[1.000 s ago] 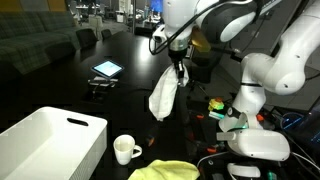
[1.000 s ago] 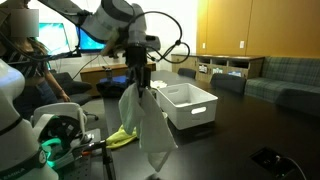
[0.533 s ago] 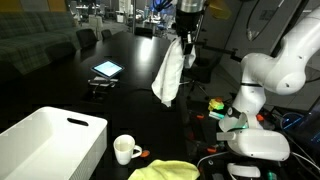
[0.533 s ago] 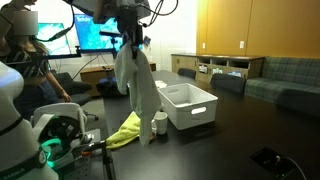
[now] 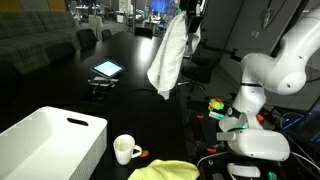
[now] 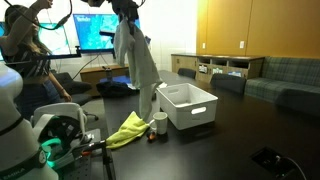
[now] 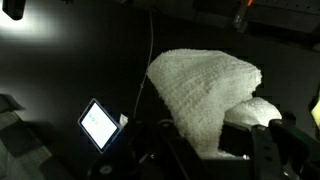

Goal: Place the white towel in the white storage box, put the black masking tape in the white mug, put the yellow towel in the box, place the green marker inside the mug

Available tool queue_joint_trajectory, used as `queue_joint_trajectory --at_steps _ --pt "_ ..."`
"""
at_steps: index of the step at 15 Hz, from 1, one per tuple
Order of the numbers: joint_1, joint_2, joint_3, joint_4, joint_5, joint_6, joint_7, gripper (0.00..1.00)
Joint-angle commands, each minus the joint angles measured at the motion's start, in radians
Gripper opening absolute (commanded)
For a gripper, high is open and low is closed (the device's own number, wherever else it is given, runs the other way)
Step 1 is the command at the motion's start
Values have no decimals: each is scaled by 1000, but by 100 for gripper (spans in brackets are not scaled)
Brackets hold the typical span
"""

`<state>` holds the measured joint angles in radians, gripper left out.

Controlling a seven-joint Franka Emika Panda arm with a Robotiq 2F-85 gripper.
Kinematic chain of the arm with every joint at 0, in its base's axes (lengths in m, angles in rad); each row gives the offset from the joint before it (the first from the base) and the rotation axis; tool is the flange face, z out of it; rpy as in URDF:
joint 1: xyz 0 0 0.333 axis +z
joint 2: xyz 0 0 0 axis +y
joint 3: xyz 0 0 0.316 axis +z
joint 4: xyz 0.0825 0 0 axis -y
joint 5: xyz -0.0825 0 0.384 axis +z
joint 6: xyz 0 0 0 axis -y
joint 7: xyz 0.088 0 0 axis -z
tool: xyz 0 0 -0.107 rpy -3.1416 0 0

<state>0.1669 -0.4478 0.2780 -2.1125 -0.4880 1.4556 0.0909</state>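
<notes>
**Q:** Where is the white towel (image 5: pixel 168 55) right now?

**A:** It hangs from my pincer (image 6: pixel 126 14), high over the dark bench (image 5: pixel 60 85) and clear of it. I hold it by its top end. The rest droops in long loose folds, as both exterior views show.

**Q:** So the pincer is closed?

**A:** Clamped on the cloth, yes. In the wrist view the towel (image 7: pixel 205 95) bulges out between my two dark fingers and fills the middle of the picture.

**Q:** And the box?

**A:** The white box (image 5: pixel 60 145) stands on the bench with its top open. In an exterior view it sits off to one side of the hanging cloth, not beneath it.

**Q:** What is next to it?

**A:** The white mug (image 5: pixel 124 150) stands upright just beside the box. The yellow towel (image 5: pixel 165 171) lies crumpled on the bench near the mug. Both also show in an exterior view, the mug (image 6: pixel 159 124) at the box's (image 6: pixel 195 110) corner and the yellow towel (image 6: pixel 127 130) beside it.

**Q:** Anything farther out?

**A:** A lit tablet (image 5: pixel 106 69) rests on the bench, well apart from the box. My wrist camera sees it (image 7: pixel 98 123) too, to the lower left of the towel.
</notes>
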Motion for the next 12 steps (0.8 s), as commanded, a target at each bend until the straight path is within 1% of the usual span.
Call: queue_joint_trajectory --at_steps 1,4,7,12 --pt "7 102 42 160 -32 -62 27 3" --pt "7 181 68 261 -62 -77 41 3" --pt "16 288 89 384 -98 -95 52 3" --pt "53 424 82 525 -148 -93 45 3"
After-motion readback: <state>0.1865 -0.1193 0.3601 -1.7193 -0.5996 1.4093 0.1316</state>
